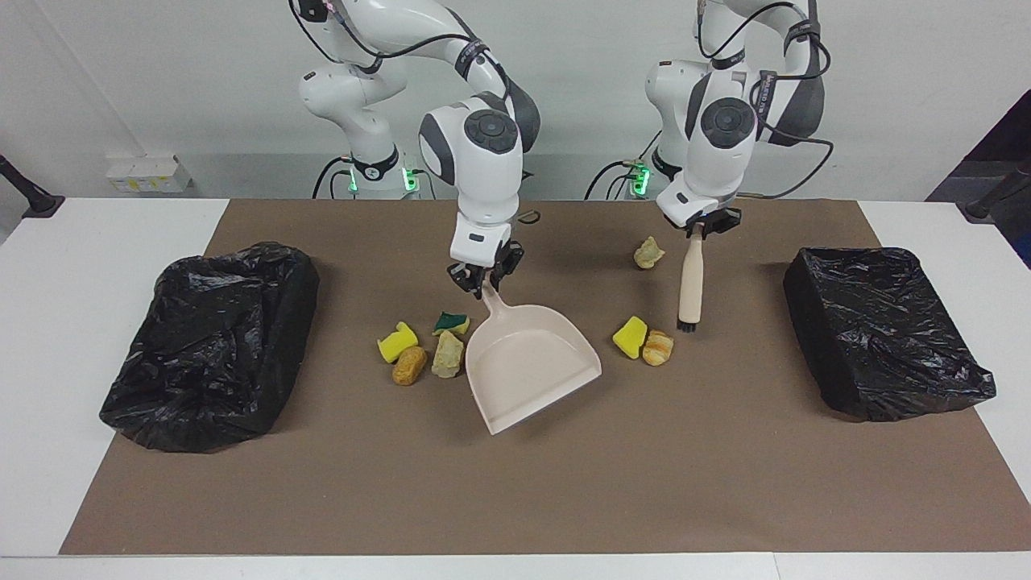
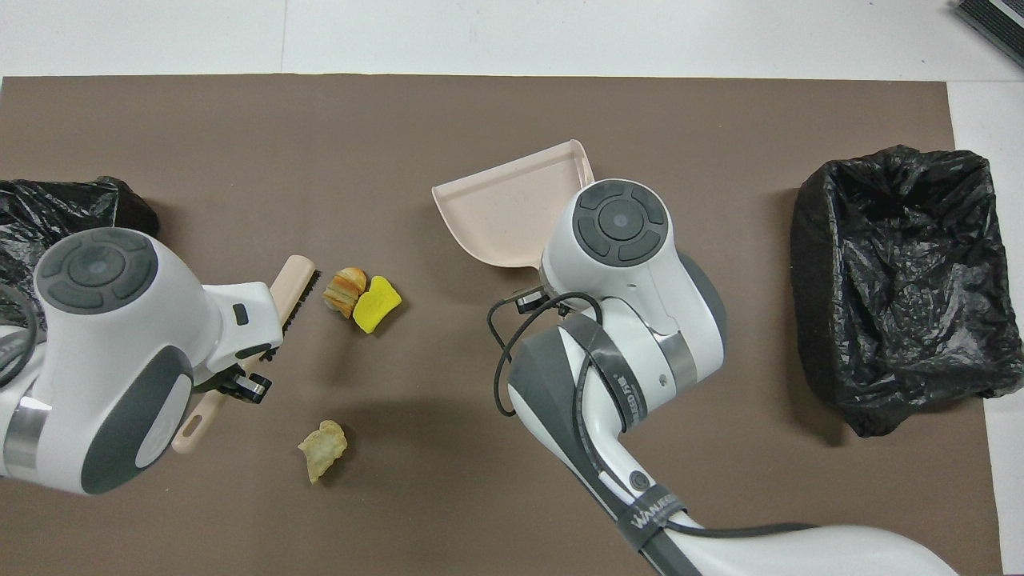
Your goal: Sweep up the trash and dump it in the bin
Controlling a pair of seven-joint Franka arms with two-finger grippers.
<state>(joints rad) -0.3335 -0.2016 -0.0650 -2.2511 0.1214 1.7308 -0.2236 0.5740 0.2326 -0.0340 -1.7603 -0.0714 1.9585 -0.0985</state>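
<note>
My right gripper [image 1: 482, 279] is shut on the handle of the beige dustpan [image 1: 527, 362], which hangs tilted and turned just above the mat. Beside the pan, toward the right arm's end, lie a yellow sponge [image 1: 396, 342], a golden lump [image 1: 409, 365], a tan lump [image 1: 448, 354] and a green-and-yellow sponge [image 1: 452, 323]. My left gripper [image 1: 699, 229] is shut on the wooden brush [image 1: 689, 282], held roughly level with its bristles down, off the mat. A yellow sponge [image 2: 378, 294] and a golden lump [image 2: 345, 287] touch each other between brush [image 2: 292, 292] and dustpan [image 2: 508, 208]. A tan lump [image 1: 648, 252] lies nearer the robots.
A bin lined with a black bag [image 1: 213, 346] stands at the right arm's end of the brown mat, and a second one [image 1: 882, 330] at the left arm's end. White table borders the mat [image 1: 515, 483]. In the overhead view the right arm covers the scraps beside the pan.
</note>
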